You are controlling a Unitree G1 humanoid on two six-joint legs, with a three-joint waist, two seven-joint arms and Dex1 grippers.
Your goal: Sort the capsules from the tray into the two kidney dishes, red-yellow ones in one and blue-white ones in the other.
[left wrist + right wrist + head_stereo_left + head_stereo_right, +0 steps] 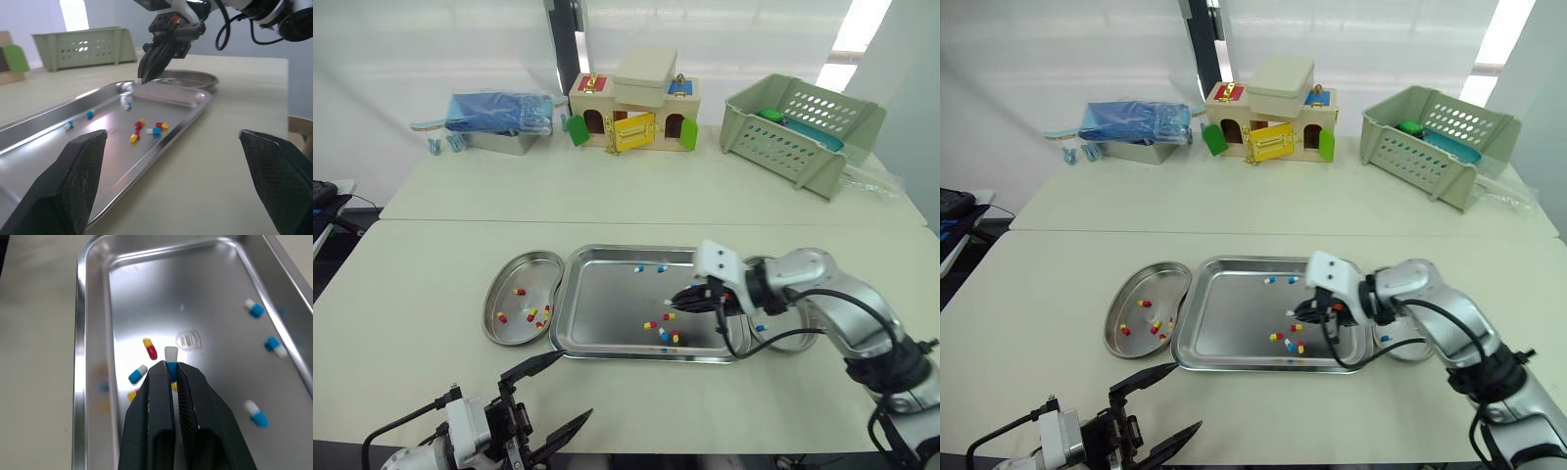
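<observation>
**Counter** [431, 294], w/ steel tray [607, 305] at centre. L kidney dish [522, 267] sits against the tray's left rim. R kidney dish [200, 78] sits at its right rim, partly behind your right arm. The L dish holds red-yellow capsules [530, 314]; a few loose capsules [663, 331] lie in the tray.

**L gripper** [570, 385]: released, fingers wide apart, over the counter's near edge.

**R gripper** [171, 367]: clenched on one blue-white capsule [170, 354], low over the tray's right half, just beside the loose cluster.

**Risks, as judged:**
- (a) The R dish is behind your wrist, so the carry must reverse direction. A jerk there could fling the capsule onto the counter.
- (b) The L dish is the wrong one for this colour.
- (c) The grip is on the blue end only, so the smooth shell may squirt fwd or pivot as you lift.
- (d) Squeeze harder and you may crush it.

**Capsule axis:** in line w/ the fingers. The white end leads, poking past the tips; the blue end is pinched.
</observation>
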